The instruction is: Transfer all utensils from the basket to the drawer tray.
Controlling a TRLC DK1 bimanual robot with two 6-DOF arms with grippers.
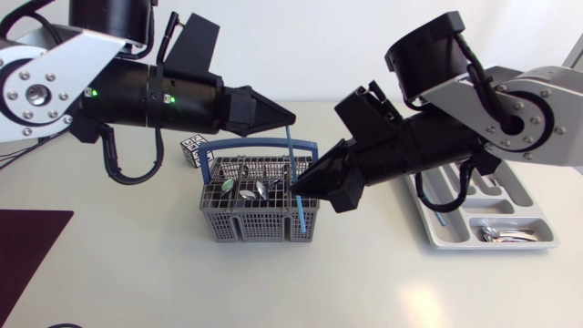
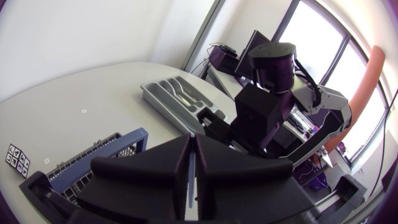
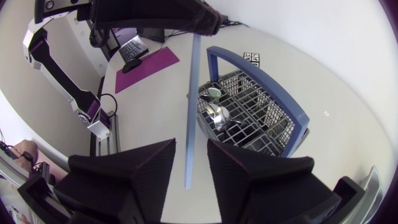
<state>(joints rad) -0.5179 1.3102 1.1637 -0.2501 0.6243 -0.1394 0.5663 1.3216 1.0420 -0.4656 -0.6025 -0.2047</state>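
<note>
The left arm (image 1: 55, 82) has a silver-grey link, screws ringing a round hub, then a black forearm with two green lights and a looping black cable (image 1: 123, 173). The right arm (image 1: 519, 114) has the same grey link and screws, and a black drum joint. The left gripper (image 1: 290, 117) and right gripper (image 1: 298, 188) are matte black wedges.

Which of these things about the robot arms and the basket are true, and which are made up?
1. The left jaws are shut on the top of the blue stick. True.
2. The grey basket is empty. False: shiny utensils lie inside it.
3. The drawer tray has spoons in it. True.
4. The right jaws squeeze the blue stick tight. False: they are open, one on each side of it, with gaps.
5. The basket's handle is red. False: it is blue.
</note>
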